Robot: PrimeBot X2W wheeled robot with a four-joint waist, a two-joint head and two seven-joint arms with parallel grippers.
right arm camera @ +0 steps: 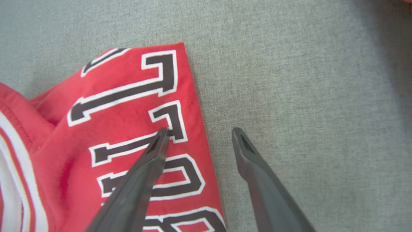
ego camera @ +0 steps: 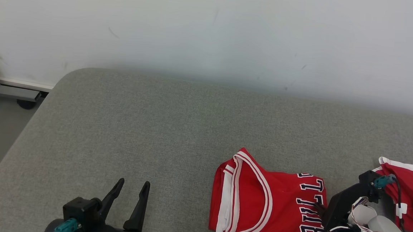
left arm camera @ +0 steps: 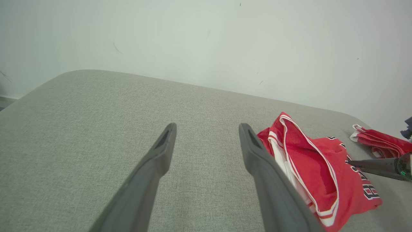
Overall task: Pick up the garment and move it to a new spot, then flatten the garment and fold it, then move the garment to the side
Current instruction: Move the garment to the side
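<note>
Underneath, grey fabric surface, white wall behind; left tool, right tool spread; jersey unheld.

Bright, diffuse light lies evenly on the grey woven fabric surface, with a soft shadow darkening the right wrist view's top-right corner.

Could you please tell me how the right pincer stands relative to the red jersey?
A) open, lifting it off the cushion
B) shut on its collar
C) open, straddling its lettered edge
C: in the right wrist view the right pincer is open, one finger over the lettering of the red jersey, the other over the grey cushion.
</note>
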